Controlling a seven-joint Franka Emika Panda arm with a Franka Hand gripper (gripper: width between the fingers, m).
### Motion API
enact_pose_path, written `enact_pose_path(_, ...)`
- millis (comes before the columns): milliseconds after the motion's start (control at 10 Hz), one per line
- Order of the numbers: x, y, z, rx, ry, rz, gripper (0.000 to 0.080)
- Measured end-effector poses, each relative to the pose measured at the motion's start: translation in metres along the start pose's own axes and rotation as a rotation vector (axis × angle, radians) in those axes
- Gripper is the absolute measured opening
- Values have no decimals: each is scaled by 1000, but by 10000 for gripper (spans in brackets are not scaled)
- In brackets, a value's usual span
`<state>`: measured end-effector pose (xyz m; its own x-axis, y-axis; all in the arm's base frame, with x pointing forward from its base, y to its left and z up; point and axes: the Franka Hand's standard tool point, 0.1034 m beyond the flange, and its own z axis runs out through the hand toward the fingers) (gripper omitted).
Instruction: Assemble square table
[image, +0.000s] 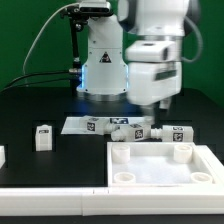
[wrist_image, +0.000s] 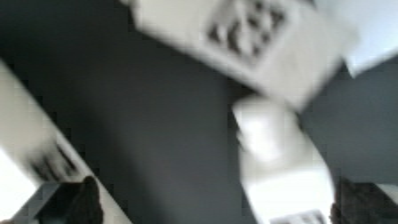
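Several legs (image: 136, 131) lie at 12 o'clock of the tabletop (image: 160, 172), a lone leg (image: 42, 137) at 9 o'clock; prob. light, stiff, slick plastic, so pinch a leg mid-length across flat sides. Gripper (image: 158, 104) above them, fingers wide apart, empty.

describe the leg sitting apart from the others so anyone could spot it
From the square table top at the exterior view's lower right, look across the black surface to the exterior view's left. A leg lies there alone, tag facing up, while the other legs cluster by the marker board.
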<state>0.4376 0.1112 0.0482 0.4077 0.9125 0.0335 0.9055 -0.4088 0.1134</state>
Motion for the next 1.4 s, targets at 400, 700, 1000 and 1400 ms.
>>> enact_pose_path(400, 10, -7, 13, 2, -8, -259, 648)
enact_pose_path(700, 14, -17, 27, 31, -30, -191, 648)
enact_pose_path(1000, 13, -21, 38, 35, -31, -190, 639)
enact_pose_path(1400, 12, -21, 39, 34, -33, -39, 295)
